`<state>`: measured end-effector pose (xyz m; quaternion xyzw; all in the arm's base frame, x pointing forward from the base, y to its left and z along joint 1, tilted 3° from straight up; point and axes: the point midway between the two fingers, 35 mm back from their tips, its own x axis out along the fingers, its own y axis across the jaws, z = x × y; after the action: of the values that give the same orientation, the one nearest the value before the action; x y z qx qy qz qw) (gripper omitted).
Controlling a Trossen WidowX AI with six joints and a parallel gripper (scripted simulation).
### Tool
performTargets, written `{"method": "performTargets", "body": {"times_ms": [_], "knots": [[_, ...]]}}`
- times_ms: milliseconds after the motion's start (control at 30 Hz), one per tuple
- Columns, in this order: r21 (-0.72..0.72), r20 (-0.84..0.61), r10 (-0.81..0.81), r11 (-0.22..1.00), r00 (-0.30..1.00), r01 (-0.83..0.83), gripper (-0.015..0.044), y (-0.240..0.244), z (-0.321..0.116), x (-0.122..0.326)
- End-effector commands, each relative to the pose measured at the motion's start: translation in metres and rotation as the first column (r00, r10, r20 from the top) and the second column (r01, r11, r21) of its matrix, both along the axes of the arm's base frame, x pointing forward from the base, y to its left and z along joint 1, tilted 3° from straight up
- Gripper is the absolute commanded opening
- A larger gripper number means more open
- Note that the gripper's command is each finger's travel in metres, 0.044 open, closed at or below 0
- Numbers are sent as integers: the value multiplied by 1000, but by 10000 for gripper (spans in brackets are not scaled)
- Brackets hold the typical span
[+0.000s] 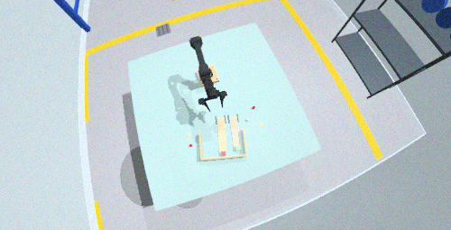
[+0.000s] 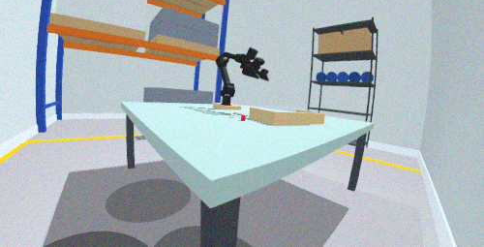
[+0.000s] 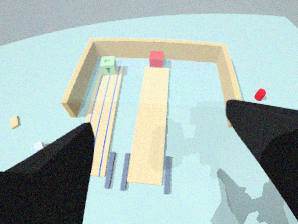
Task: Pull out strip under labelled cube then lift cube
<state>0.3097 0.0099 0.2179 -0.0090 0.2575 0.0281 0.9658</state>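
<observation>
A pale aqua table (image 1: 280,124) (image 2: 242,153) (image 3: 200,205) stands on grey floor (image 1: 307,84) (image 2: 160,235).

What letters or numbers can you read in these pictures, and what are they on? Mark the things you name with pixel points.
"T" or "1", too blurred to tell which: on the front side of the pale green cube (image 1: 237,148) (image 3: 108,65), in the wrist view.
A second small dark mark, much like it: on top of the same cube, too blurred to read.
I can't read any other letters, numbers or signs anywhere.

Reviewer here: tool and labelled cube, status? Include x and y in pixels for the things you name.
Tool (image 1: 216,109) (image 3: 161,117) open, holding nothing. Labelled green cube (image 1: 237,147) (image 3: 108,65) at far end of blue-lined strip (image 3: 106,120). Plain strip (image 1: 222,133) (image 3: 150,125) alongside.
</observation>
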Motion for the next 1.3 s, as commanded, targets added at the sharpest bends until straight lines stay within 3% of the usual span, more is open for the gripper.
{"method": "performTargets", "body": {"times_ms": [0, 533, 767, 1033, 1267], "knots": [[12, -22, -41, 999, 999, 41, 400, -6, -7, -9], [12, -22, -41, 999, 999, 41, 400, -6, -7, -9], [71, -247, -33, 996, 969, 52, 216, 17, -16, 22], [91, -543, -40, 990, 839, 106, 6, 57, -43, 62], [38, -750, -81, 986, 656, 165, 0, 94, -82, 85]]}}
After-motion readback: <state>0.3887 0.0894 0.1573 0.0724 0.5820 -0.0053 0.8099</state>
